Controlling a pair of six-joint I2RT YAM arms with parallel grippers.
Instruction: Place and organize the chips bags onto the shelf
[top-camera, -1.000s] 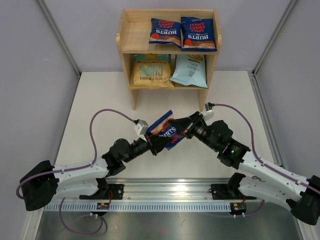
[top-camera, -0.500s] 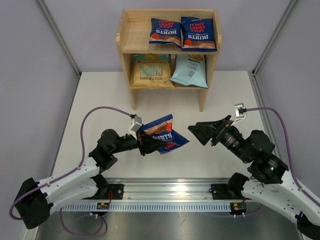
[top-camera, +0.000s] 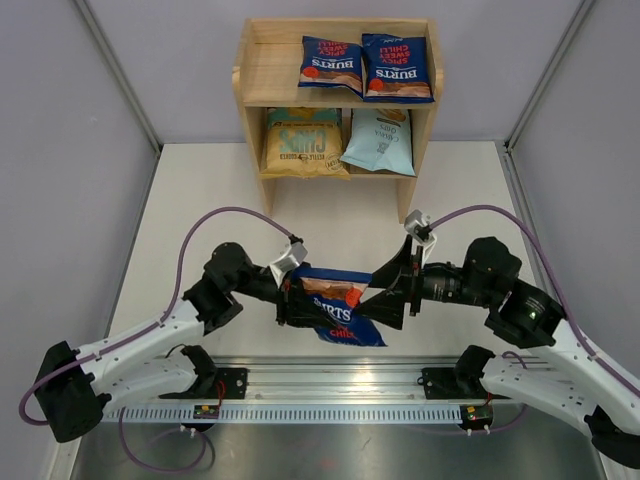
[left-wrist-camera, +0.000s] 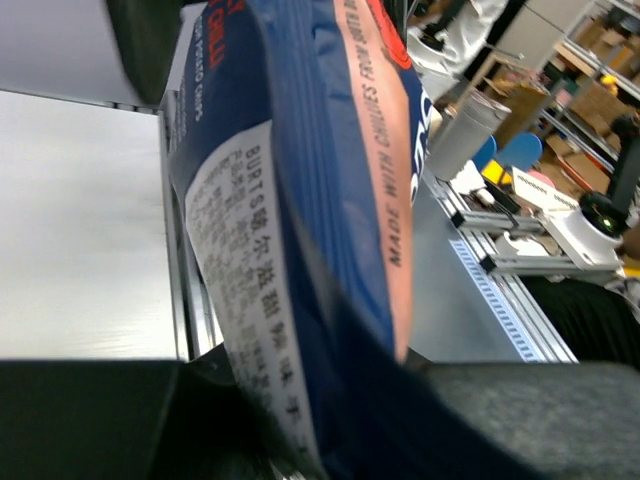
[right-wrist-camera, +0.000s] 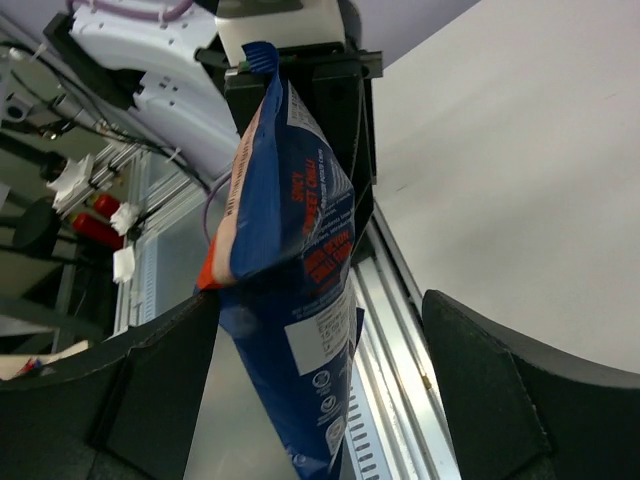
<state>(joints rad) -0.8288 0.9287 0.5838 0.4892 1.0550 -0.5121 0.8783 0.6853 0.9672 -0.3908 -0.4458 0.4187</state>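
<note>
Near the rail (top-camera: 340, 386), Burts bag (top-camera: 336, 308) lengthwise toward it, pinched by left claw (top-camera: 292, 298); right claw (top-camera: 384, 295) spread.

The shelf (top-camera: 268, 72) carries two Burts bags (top-camera: 331, 65) (top-camera: 398, 67) above, a tan bag (top-camera: 302, 145) and a pale blue bag (top-camera: 380, 140) below. In front of the shelf, the left gripper (top-camera: 291, 300) pinches a third Burts bag (top-camera: 336, 306); the right gripper (top-camera: 386, 294) gapes wide beside it.

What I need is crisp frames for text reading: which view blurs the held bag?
Left wrist: the held Burts bag fills the frame, print legible, its near lower edge soft. Right wrist: bag sharp, right gripper's fingers dark and soft. Top external: evenly lit, logo readable.
</note>
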